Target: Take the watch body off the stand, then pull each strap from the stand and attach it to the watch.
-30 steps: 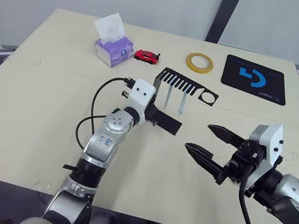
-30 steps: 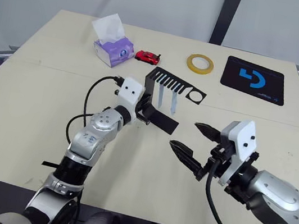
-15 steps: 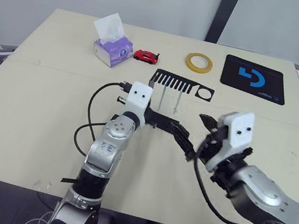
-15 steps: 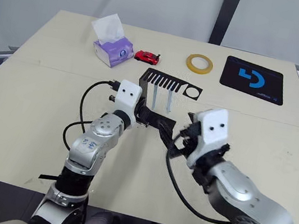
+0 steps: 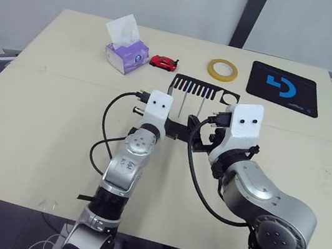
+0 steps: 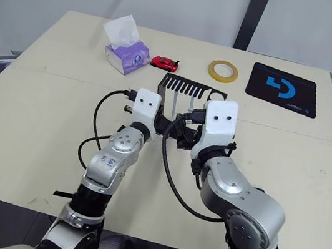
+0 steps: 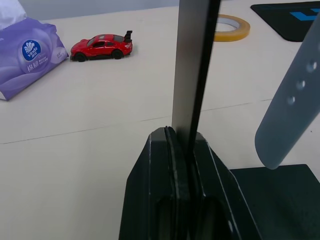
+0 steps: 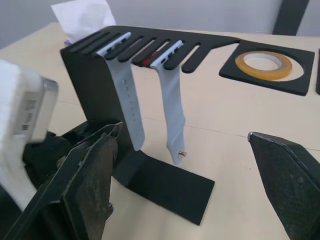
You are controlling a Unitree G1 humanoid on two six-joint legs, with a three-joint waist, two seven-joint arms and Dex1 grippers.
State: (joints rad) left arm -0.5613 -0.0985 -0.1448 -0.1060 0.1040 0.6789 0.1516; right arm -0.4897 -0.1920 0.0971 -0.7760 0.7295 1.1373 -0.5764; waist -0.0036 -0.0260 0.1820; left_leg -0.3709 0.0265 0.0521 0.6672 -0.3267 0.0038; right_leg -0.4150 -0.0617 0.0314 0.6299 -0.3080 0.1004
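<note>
The black stand [image 5: 204, 91] stands upright mid-table. My left gripper [image 7: 182, 137] is shut on the edge of its upright sheet. Two pale grey-blue straps [image 8: 127, 100] [image 8: 172, 115] hang side by side from slots in the comb-like top plate. My right gripper [image 8: 184, 132] is open wide, facing the stand from the foot's side, level with the straps' lower ends. One finger [image 8: 85, 185] is close to the foot and the other finger [image 8: 287, 175] is out over bare table. The round cut-out holds nothing. The watch body is out of view.
Behind the stand along the far side lie a purple tissue pack [image 5: 127, 53], a red toy car [image 5: 164, 62], a yellow tape roll [image 5: 222, 69] and a black mat with a blue logo [image 5: 283, 87]. My two wrists sit close together at the stand.
My right arm has swung in from the right side of the table to the stand, fingers still open. The left gripper has kept its hold on the stand, which now stands squarer to me.
</note>
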